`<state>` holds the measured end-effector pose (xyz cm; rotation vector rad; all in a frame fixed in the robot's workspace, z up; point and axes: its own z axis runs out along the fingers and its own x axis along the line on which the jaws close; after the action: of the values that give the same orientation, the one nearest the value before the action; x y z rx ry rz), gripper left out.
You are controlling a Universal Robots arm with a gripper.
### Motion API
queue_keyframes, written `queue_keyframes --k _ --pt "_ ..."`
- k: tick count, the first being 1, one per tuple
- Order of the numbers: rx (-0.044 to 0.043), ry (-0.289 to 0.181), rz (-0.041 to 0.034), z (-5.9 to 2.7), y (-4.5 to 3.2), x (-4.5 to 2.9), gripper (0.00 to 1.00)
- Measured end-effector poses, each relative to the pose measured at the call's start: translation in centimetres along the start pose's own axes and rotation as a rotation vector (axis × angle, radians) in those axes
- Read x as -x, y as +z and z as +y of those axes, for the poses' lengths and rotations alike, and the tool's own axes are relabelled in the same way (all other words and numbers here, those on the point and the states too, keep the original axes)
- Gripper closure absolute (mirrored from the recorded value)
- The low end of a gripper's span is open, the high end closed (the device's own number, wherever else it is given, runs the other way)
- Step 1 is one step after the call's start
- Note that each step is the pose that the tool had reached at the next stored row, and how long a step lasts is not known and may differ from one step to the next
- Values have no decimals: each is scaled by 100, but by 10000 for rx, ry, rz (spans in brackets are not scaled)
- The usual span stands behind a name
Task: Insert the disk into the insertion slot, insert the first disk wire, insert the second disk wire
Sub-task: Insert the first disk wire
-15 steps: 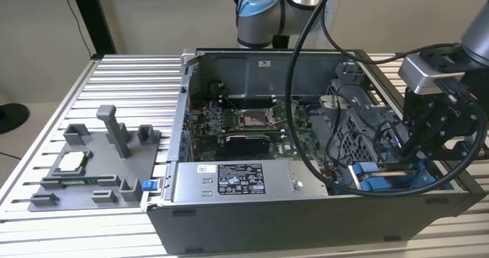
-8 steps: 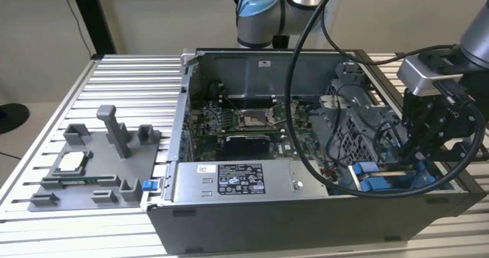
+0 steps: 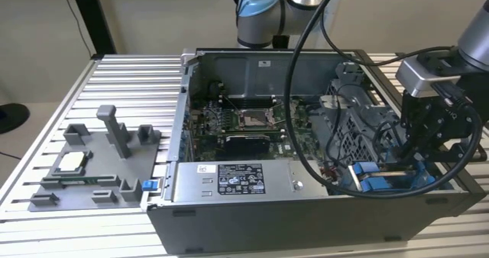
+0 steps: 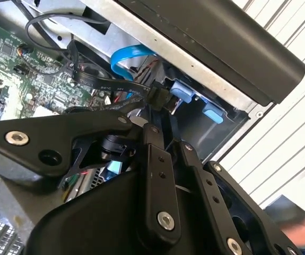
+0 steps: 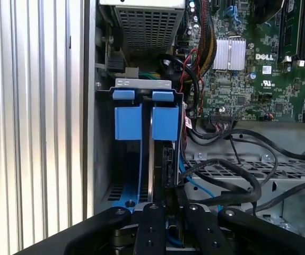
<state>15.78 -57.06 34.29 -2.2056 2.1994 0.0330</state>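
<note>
Grey insertion slot (image 5: 141, 83) hemmed by case wall (image 5: 90, 133), cables (image 5: 237, 175); gripper (image 5: 168, 204) pinches wire connector (image 4: 158, 94).

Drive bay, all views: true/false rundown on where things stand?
1. The tool hangs over the insertion slot at the exterior view's right end of the case. True.
2. The disk lies outside the case. False: its blue carrier sits in the slot.
3. The tool grips a black wire connector. True.
4. The case is closed. False: it is open, with the motherboard showing.
</note>
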Motion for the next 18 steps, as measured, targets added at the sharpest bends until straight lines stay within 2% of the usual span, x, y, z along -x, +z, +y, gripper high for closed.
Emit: queue_keyframes --k 18 --pt "4 0 1 0 17 14 100"
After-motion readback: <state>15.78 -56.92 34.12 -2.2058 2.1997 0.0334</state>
